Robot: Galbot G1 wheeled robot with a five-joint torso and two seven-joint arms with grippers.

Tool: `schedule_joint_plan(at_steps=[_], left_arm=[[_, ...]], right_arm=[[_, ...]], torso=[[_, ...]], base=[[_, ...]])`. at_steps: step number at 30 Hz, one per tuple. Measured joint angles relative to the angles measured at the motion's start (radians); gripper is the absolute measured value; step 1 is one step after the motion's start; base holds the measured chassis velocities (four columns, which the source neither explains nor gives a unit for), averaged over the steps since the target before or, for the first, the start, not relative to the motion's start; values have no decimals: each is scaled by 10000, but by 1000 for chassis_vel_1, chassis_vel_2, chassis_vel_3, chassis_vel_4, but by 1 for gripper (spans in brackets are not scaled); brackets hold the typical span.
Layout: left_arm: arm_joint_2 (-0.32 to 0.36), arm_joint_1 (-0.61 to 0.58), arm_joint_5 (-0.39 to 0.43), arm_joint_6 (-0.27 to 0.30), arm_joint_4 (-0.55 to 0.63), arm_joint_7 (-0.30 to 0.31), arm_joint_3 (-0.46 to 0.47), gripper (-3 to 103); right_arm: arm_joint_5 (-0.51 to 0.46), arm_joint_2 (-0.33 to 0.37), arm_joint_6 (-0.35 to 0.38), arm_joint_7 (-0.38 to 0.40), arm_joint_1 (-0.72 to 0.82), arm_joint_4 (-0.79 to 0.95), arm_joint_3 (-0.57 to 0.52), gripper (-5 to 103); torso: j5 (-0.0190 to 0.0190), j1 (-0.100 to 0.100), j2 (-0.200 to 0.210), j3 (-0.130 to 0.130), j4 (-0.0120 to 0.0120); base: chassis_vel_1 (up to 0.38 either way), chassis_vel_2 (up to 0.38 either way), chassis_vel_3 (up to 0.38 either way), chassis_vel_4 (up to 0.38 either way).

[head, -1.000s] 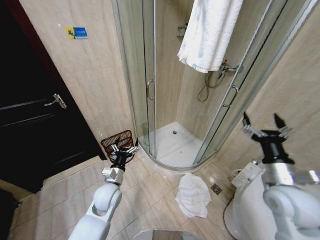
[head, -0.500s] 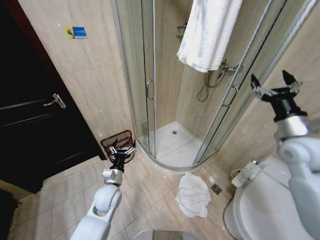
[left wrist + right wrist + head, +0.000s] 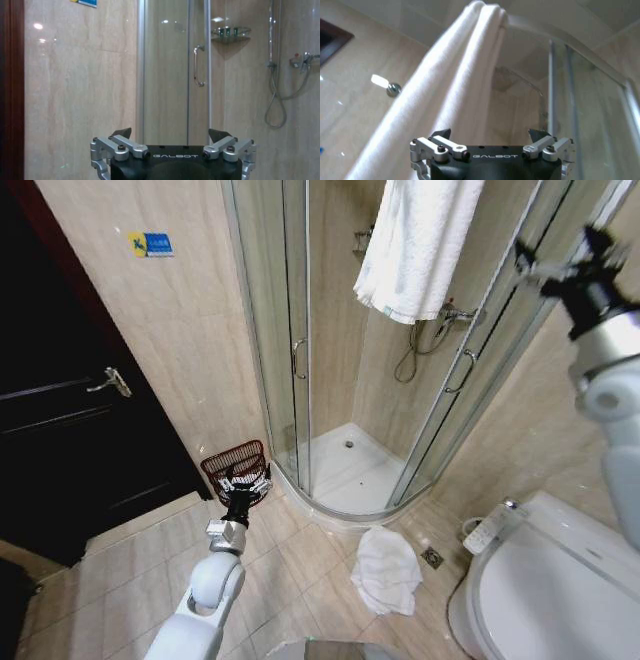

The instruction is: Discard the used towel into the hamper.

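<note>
Overhead, soft white towel (image 3: 418, 245) drapes glass enclosure (image 3: 290, 330).

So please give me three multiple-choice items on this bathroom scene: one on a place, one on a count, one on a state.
1. Where does the hamper stand?
A. on the floor between the dark door and the shower cabin
B. inside the shower
C. on the toilet

2. How many white towels are visible?
A. one
B. two
C. four

3. How is the right gripper?
A. shut on a towel
B. open and raised, holding nothing
C. resting on the floor

Answers:
1 A, it sits by the wall beside the shower glass.
2 B, the hanging towel and the towel on the floor.
3 B, its fingers are spread and bare.
</note>
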State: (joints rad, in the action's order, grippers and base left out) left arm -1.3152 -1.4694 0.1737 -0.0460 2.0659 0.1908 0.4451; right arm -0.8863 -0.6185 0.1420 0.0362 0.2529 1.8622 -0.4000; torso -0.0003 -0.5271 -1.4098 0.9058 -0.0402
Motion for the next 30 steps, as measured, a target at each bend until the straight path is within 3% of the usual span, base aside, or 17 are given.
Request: schedule_joint_plan(at_steps=[7, 11, 20, 30], left_arm=[[55, -105, 51, 0, 87, 150, 289, 100], [42, -82, 68, -19, 41, 200, 368, 100], [-42, 19, 64, -123, -18, 216, 327, 100], [-35, 36, 60, -370, -125, 224, 320, 100]], right_arm=[[-145, -745, 125, 154, -2943, -1031, 2253, 100], [-29, -1874, 197, 532, -4882, -1979, 3510, 100], [188, -3480, 647, 1737, -6443, -3402, 4427, 100], [221, -3720, 789, 1939, -6615, -3790, 4761, 100]], torso=[[2, 1, 7, -1, 1], [-6, 0, 9, -4, -2], [3, 3, 12, -5, 1], [3, 4, 15, -7, 2]], base=[[0, 0, 0, 0], [0, 0, 0, 0], [0, 0, 0, 0], [0, 0, 0, 0]])
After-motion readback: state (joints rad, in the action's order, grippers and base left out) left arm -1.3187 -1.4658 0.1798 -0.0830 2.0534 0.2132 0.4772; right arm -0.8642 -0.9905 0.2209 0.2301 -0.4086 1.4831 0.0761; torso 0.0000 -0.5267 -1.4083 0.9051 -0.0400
